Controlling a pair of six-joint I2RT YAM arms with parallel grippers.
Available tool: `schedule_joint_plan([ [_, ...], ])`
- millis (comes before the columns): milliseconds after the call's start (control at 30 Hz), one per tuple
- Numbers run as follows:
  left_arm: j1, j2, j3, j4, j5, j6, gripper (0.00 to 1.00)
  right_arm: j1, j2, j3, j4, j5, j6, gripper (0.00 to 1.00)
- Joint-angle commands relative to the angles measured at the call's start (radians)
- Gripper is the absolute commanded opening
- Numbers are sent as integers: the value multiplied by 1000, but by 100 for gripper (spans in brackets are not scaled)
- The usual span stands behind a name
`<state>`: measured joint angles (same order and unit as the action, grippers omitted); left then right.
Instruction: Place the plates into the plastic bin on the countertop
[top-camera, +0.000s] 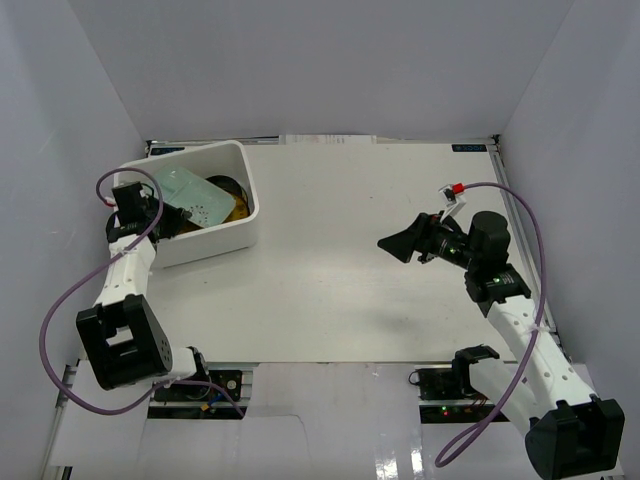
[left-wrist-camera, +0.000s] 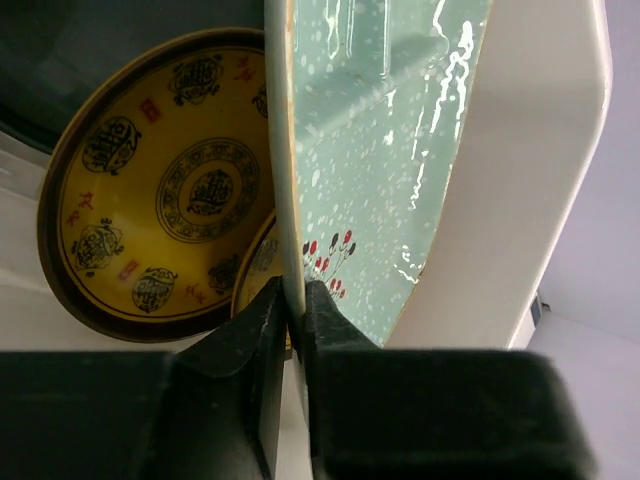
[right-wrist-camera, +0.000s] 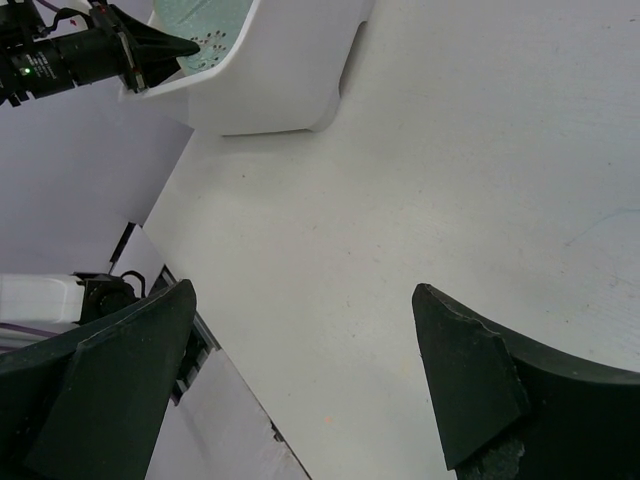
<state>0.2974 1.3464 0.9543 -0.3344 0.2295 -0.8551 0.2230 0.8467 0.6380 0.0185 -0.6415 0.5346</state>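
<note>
The white plastic bin (top-camera: 240, 235) stands at the countertop's (top-camera: 350, 290) far left. My left gripper (top-camera: 168, 215) reaches over its near-left rim and is shut on the edge of the pale mint plate (top-camera: 190, 195), which leans tilted inside. In the left wrist view the gripper (left-wrist-camera: 295, 300) pinches the mint plate's (left-wrist-camera: 390, 150) rim next to the bin wall (left-wrist-camera: 530, 180). A gold plate (left-wrist-camera: 150, 190) lies behind it, with another gold plate's edge (left-wrist-camera: 255, 265) beside it. My right gripper (top-camera: 400, 243) is open and empty over the countertop's right middle.
The right wrist view shows the bin (right-wrist-camera: 290, 70), the mint plate (right-wrist-camera: 205, 30) and the left gripper (right-wrist-camera: 150, 50) at top left, with bare countertop (right-wrist-camera: 400, 180) under my open right gripper (right-wrist-camera: 303, 295). Pale grey walls enclose the table.
</note>
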Motion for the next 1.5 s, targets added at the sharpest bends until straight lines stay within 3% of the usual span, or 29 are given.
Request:
schedule_joint_plan([
  [0, 0, -44, 29, 83, 1, 34, 24, 3, -28, -14, 0, 17, -13, 95],
  [200, -1, -59, 26, 68, -7, 57, 45, 3, -47, 2, -17, 40, -21, 96],
  [467, -1, -111, 60, 26, -27, 85, 54, 3, -67, 40, -77, 80, -21, 100],
  [500, 0, -122, 76, 17, -27, 87, 95, 3, -67, 48, -83, 88, -18, 93],
  [533, 0, -133, 83, 17, -12, 100, 98, 4, -67, 60, -95, 107, -16, 90],
  [733, 0, -234, 147, 0, 45, 110, 98, 4, -70, 123, -144, 186, -19, 90],
  [1033, -73, -392, 205, 83, 267, 128, 98, 3, -144, 195, -203, 344, -6, 90],
  [1300, -273, -411, 127, 294, 650, 131, 98, 3, -309, 255, -144, 529, -57, 90],
  [1467, -404, -478, 32, 311, 743, 200, 98, 3, -443, 256, -69, 640, -174, 90],
])
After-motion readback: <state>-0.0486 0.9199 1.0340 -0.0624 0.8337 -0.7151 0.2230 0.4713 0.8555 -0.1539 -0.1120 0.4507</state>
